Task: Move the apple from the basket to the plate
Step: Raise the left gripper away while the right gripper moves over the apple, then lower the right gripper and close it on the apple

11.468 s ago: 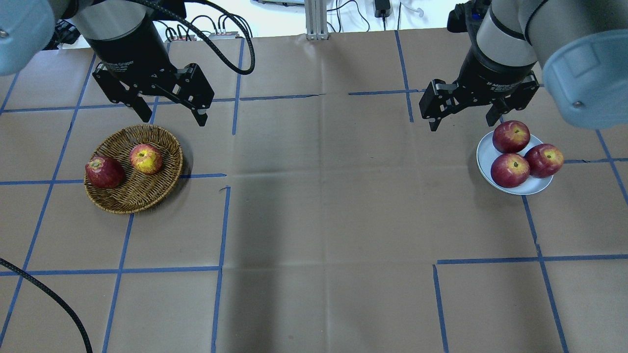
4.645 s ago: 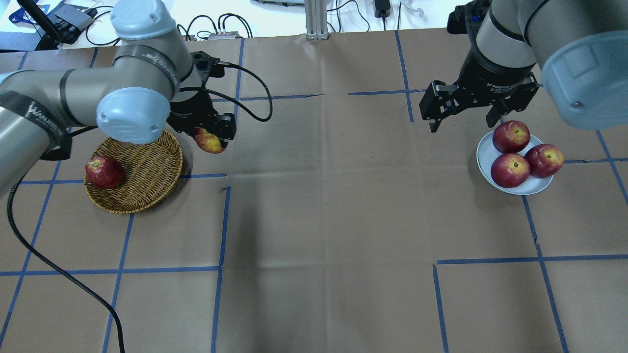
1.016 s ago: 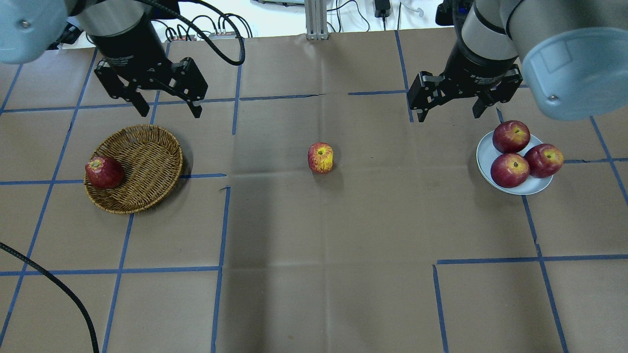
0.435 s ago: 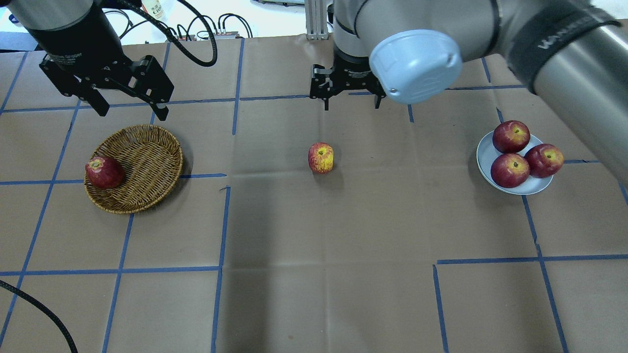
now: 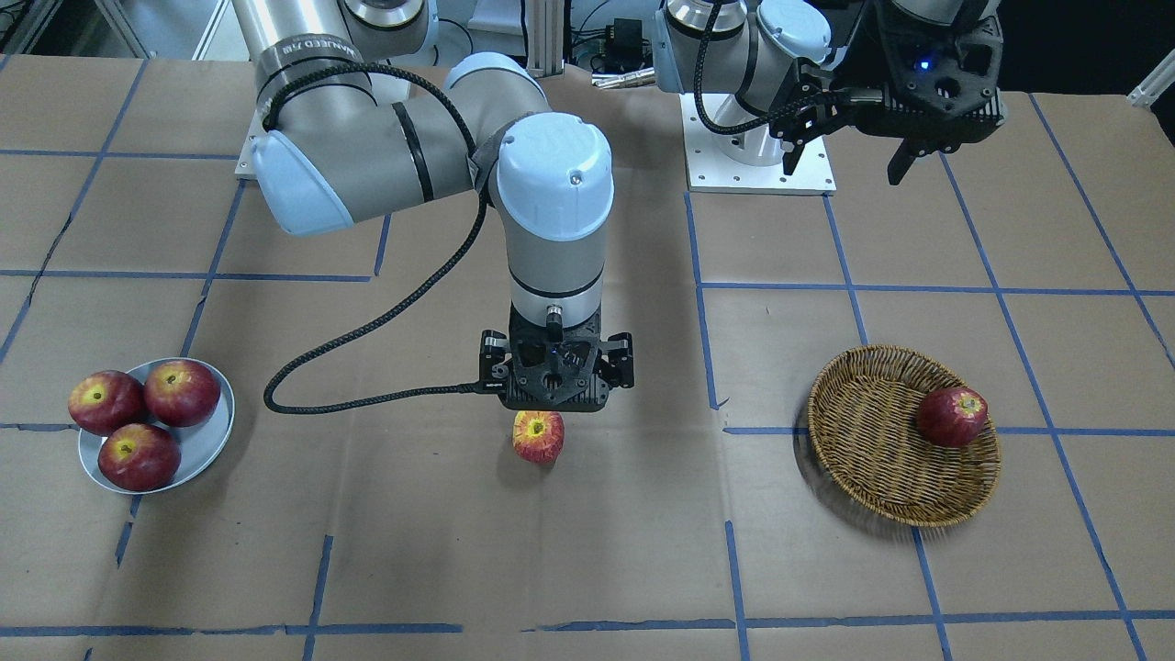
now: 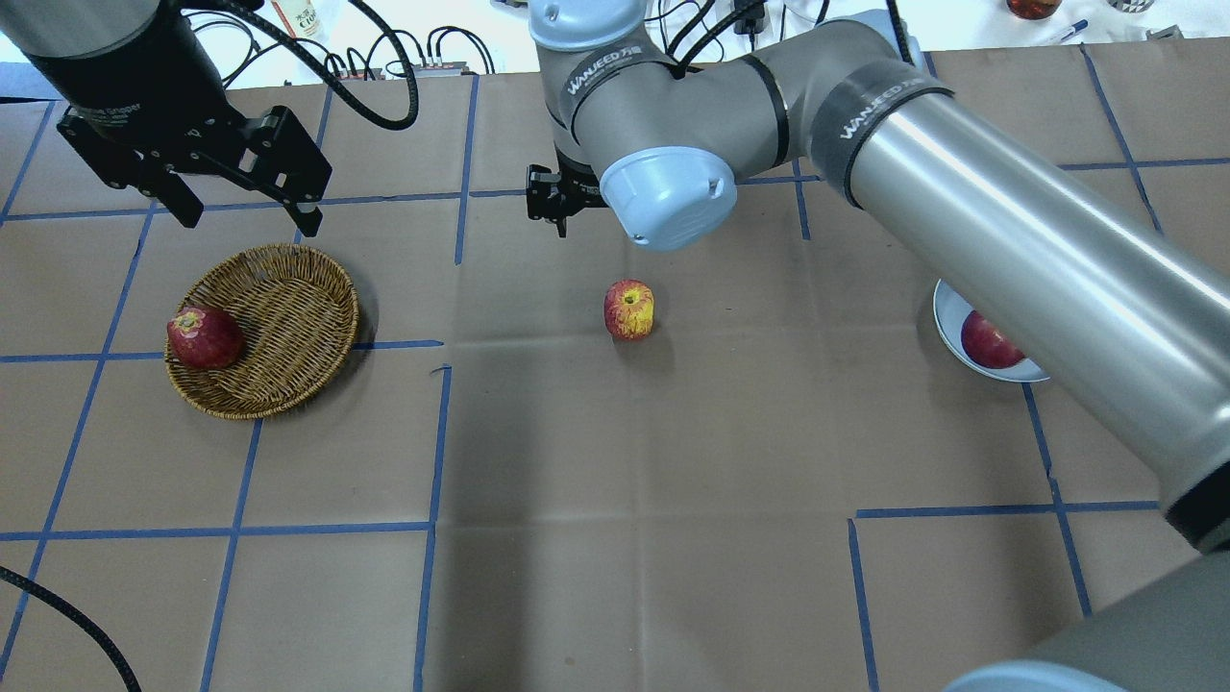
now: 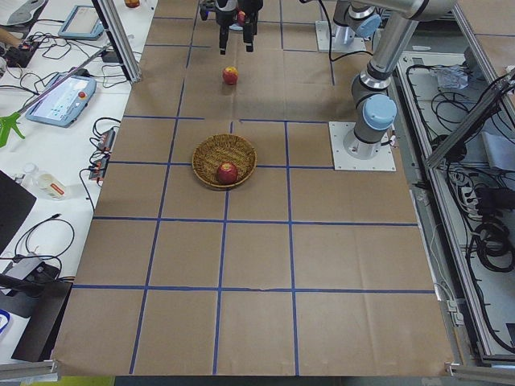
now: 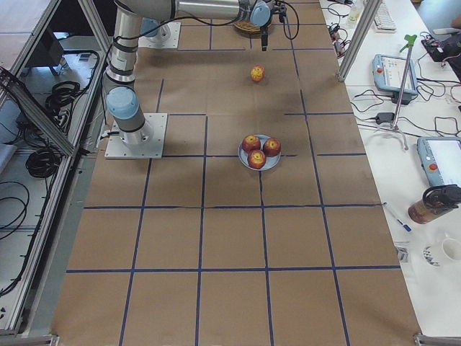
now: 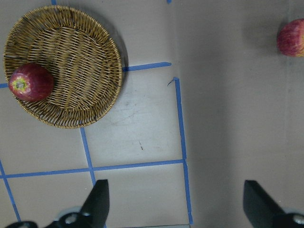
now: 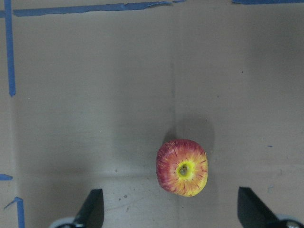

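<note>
The streaky red-and-yellow apple (image 6: 628, 309) stands alone on the paper at the table's middle, also in the front view (image 5: 538, 435) and the right wrist view (image 10: 182, 167). My right gripper (image 5: 557, 390) hangs above it, open and empty, its fingertips (image 10: 92, 209) wide apart and clear of the fruit. My left gripper (image 6: 245, 216) is open and empty, raised behind the wicker basket (image 6: 288, 317). The plate (image 5: 197, 445) holds three dark red apples. In the overhead view my right arm hides most of it (image 6: 945, 317).
One dark red apple (image 6: 204, 337) lies at the basket's left rim, also in the left wrist view (image 9: 31, 81). Blue tape lines cross the brown paper. My right arm stretches from the lower right across the overhead view to the centre.
My left gripper carried the apple from the basket, left it at the table's middle and drew back. Then my right gripper swung from near the plate to over the apple.
</note>
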Controlling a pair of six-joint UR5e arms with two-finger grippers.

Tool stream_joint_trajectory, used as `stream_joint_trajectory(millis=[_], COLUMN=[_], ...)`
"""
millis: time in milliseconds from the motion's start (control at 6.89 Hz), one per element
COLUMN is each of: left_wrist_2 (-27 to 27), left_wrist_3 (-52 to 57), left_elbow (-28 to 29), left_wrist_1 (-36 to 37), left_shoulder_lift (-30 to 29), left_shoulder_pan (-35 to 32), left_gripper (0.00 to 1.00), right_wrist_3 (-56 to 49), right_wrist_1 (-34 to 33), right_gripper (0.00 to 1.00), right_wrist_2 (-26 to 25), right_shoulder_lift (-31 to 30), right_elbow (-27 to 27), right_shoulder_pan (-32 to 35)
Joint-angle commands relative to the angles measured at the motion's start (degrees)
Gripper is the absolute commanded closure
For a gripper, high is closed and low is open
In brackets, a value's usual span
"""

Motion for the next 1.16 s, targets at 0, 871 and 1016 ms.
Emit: stream_joint_trajectory(millis=[0,871,1016], left_wrist_2=[-0.37,-1.69,-1.69], left_wrist_3=[0.31,0.22,0.22], left_elbow=[-0.11,-0.11,-0.11], left_wrist_1=[-0.01,0.08,0.08], left_shoulder_lift=[-0.09,-0.8,-0.89], left_shoulder_pan=[-0.04,-0.12,-0.12], left_gripper=[0.01,0.01,0.01], right_wrist_3=[-0.14,0.3,0.21], right_wrist_1=[-3.61,-13.56,-13.31], right_gripper=[0.0,0.0,0.0], right_wrist_2=[-2.45,-2.55,-2.29], right_shoulder_lift=[2.14,7.15,7.24], right_elbow=[3.34,9.78,9.96], right_shoulder_pan=[-0.54,-0.46,-0.37])
